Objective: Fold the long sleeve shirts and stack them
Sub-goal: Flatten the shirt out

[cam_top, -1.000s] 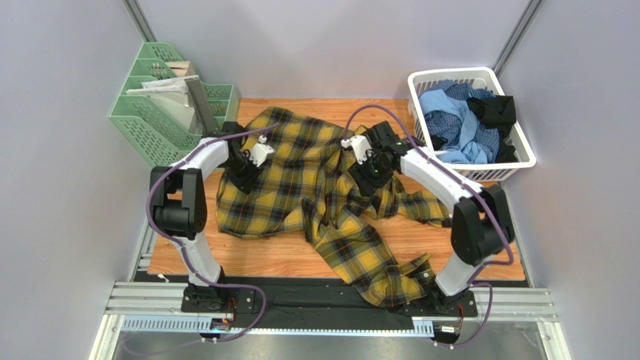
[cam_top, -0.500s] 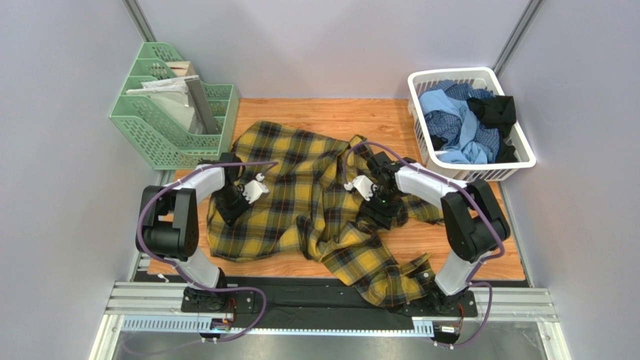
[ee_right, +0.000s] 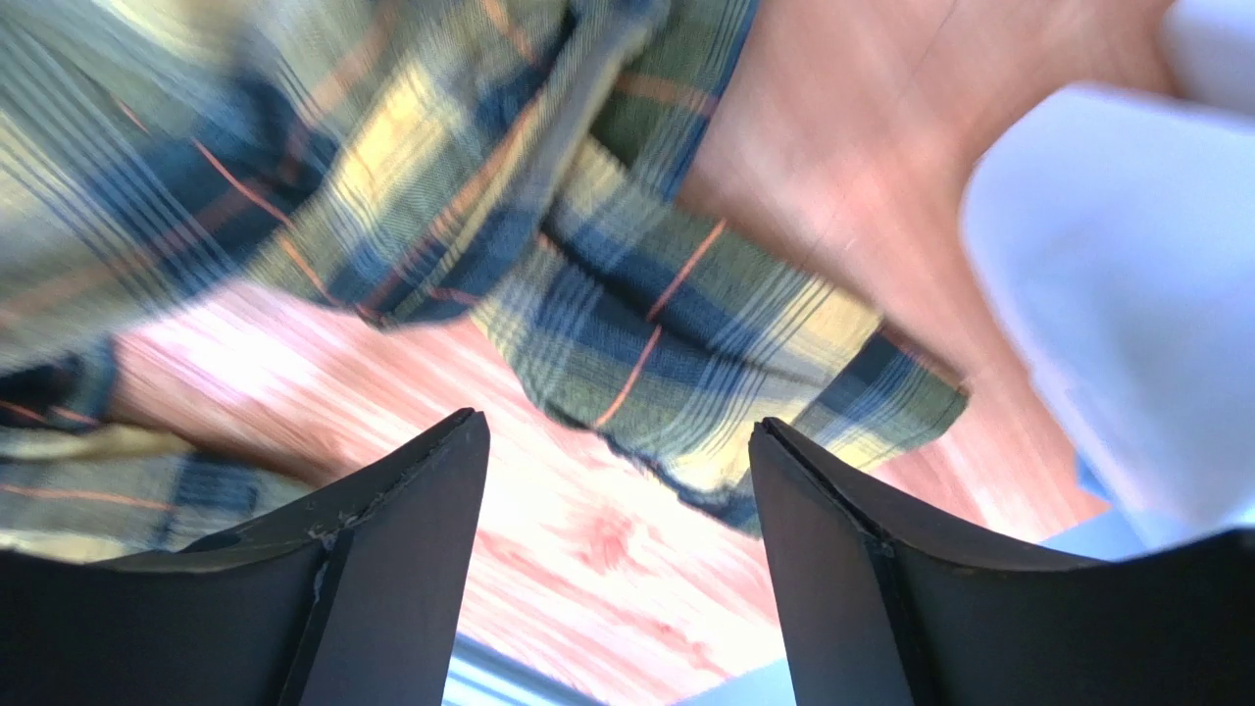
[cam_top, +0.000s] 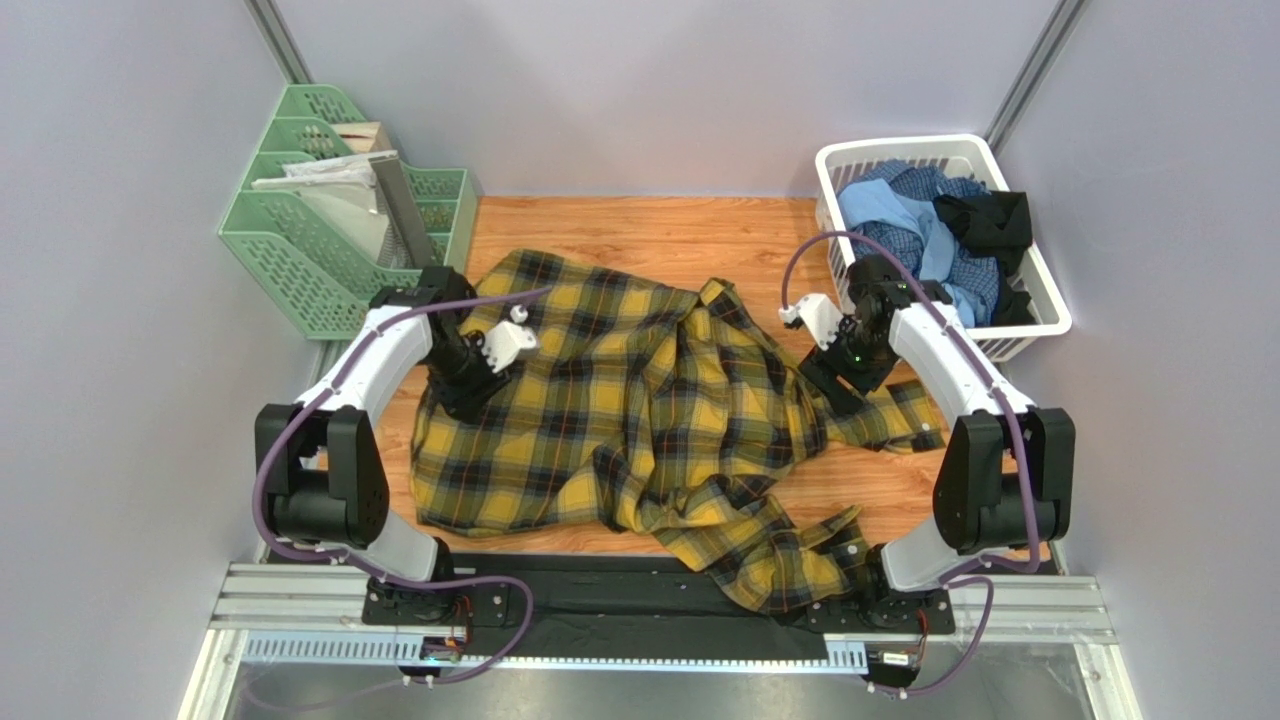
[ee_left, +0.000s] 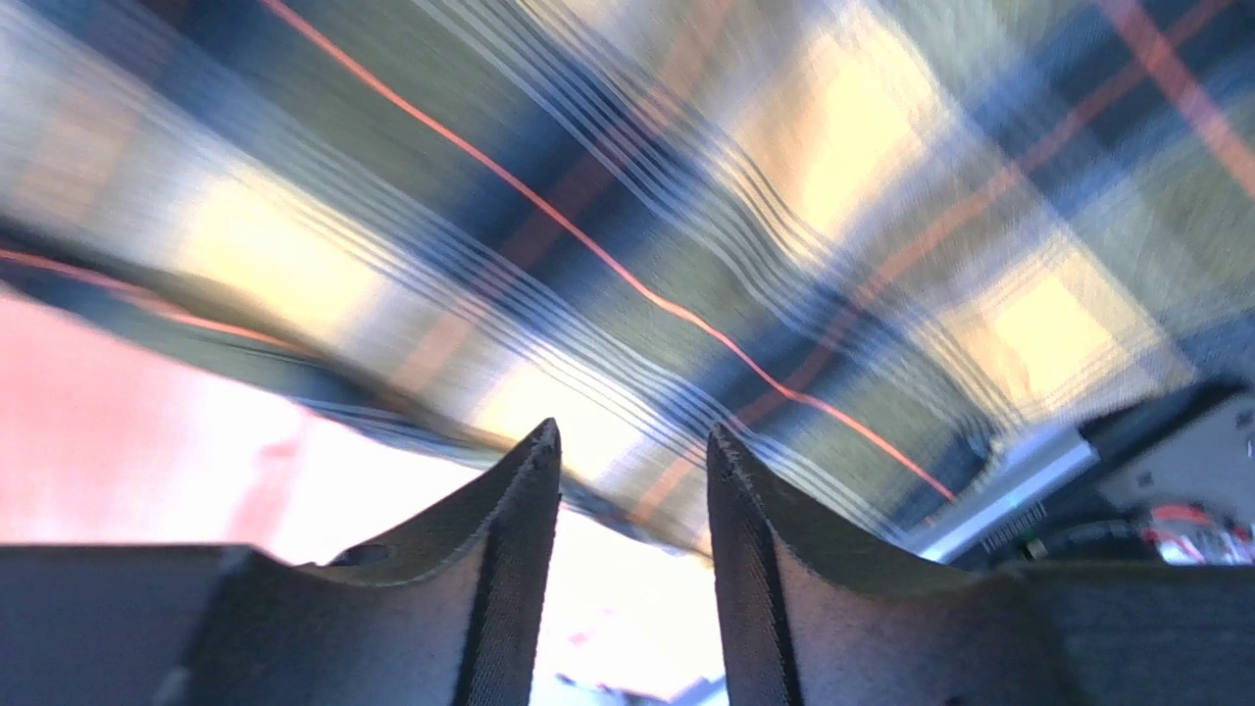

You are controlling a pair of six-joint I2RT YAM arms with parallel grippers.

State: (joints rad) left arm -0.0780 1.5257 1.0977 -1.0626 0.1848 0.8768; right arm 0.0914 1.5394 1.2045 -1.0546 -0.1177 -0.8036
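The mustard-yellow and black plaid shirt lies crumpled and partly spread across the wooden table. One sleeve trails over the near edge, and another sleeve end lies to the right. My left gripper sits over the shirt's left edge. In the left wrist view it is slightly open and empty, with plaid cloth just beyond the tips. My right gripper hovers by the shirt's right side. In the right wrist view it is wide open and empty above bare wood, near the sleeve cuff.
A white laundry basket at the back right holds a light blue shirt, a blue-checked shirt and a black shirt. A green file organizer with papers stands at the back left. Grey walls enclose the table.
The shirt has been dragged toward the near edge and now lies wider. My right gripper has swung right, off the shirt's body. My left gripper has shifted back a little.
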